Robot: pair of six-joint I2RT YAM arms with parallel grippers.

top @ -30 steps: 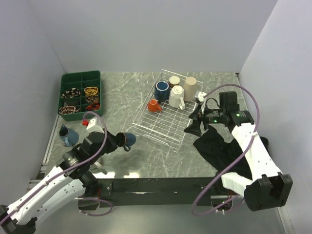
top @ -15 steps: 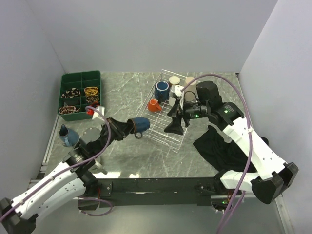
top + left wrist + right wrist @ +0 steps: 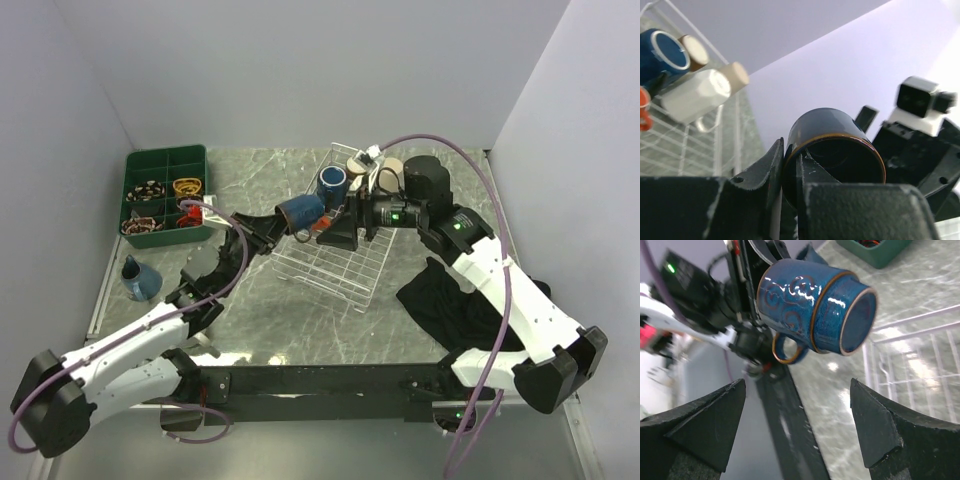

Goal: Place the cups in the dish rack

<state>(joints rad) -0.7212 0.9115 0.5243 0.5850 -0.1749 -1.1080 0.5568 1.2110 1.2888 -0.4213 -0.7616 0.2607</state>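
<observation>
My left gripper point(image 3: 283, 219) is shut on the rim of a dark blue mug point(image 3: 301, 210), one finger inside and one outside, and holds it in the air over the left edge of the white wire dish rack point(image 3: 335, 262). The mug also shows in the left wrist view point(image 3: 835, 140) and the right wrist view point(image 3: 815, 310). My right gripper point(image 3: 328, 231) is open and empty, just right of the mug and facing it, jaws wide point(image 3: 800, 425). In the rack stand a blue mug point(image 3: 660, 50), a brown-cream cup point(image 3: 692, 50), a white mug point(image 3: 695, 95), a beige tumbler point(image 3: 735, 75) and an orange cup point(image 3: 642, 107).
A dark green compartment tray point(image 3: 165, 195) with small items stands at the back left. A small dark blue cup-like object point(image 3: 138, 279) sits on the table near the left wall. A black cloth point(image 3: 450, 300) lies right of the rack.
My left arm has carried the blue mug up and to the right to the rack's left edge. My right arm has swung left across the rack, open, to face the mug.
</observation>
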